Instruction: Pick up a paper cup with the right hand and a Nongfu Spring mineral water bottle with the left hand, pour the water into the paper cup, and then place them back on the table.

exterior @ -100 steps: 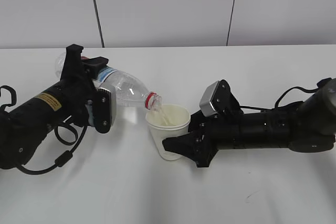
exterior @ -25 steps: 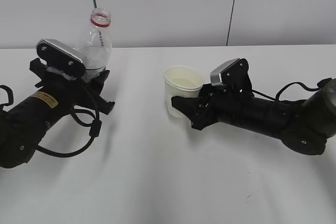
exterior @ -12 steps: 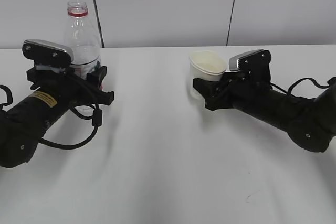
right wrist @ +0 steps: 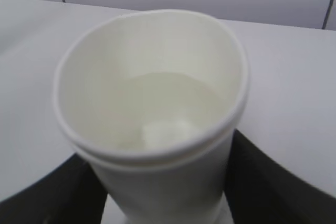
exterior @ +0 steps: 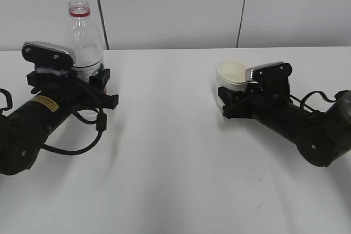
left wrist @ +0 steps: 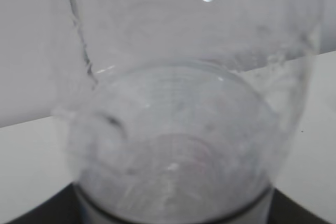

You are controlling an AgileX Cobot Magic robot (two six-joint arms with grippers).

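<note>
Left hand, the one with the yellow sticker on its body, is closed around the lower part of the Nongfu Spring mineral water bottle, and we see the bottle standing upright at the left of the worktop, near its far edge. Its red neck ring sits at the top and the mouth is uncapped. From the left wrist view the bottle fills almost the whole frame, its clear wall blurred and close to the lens, with a dark edge of the hand showing at the bottom corners; we cannot tell from there how much water remains inside.

On the right side, the right hand grips the paper cup around its lower half, fingers on either side of it. The cup stands upright, or very nearly so, well apart from the bottle. We cannot tell whether its base touches the worktop. In the right wrist view we look down into the cup and see the water lying pale and still in its lower part, below the rolled rim, while the black fingers press against the cup wall on both sides.
</note>
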